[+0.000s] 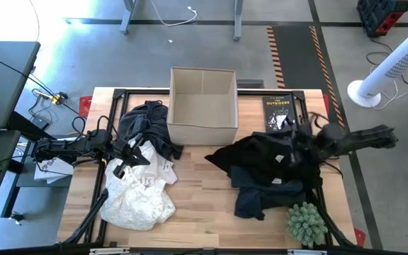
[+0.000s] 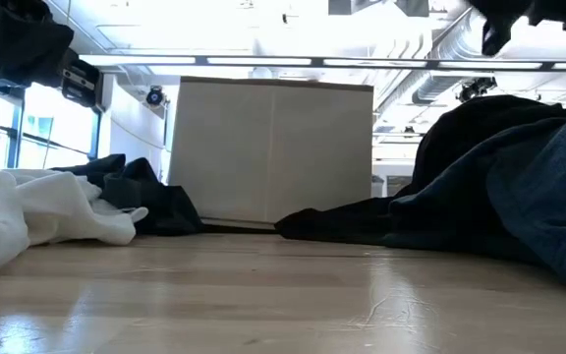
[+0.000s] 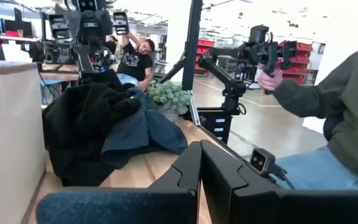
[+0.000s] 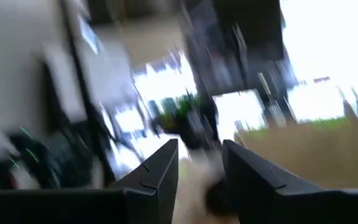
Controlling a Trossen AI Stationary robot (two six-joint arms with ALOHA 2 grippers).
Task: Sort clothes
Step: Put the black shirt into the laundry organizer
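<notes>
We see a wooden table with clothes on it: a white heap and a dark one left of the box, black ones on the right. Our left pincer is closed above the white heap. Our right pincer is open, above the black clothes.

A crumpled white garment and a dark one lie left; dark clothes heap right.

Right claw, its two dark fingers apart, nothing between, before a smeared bright background.
</notes>
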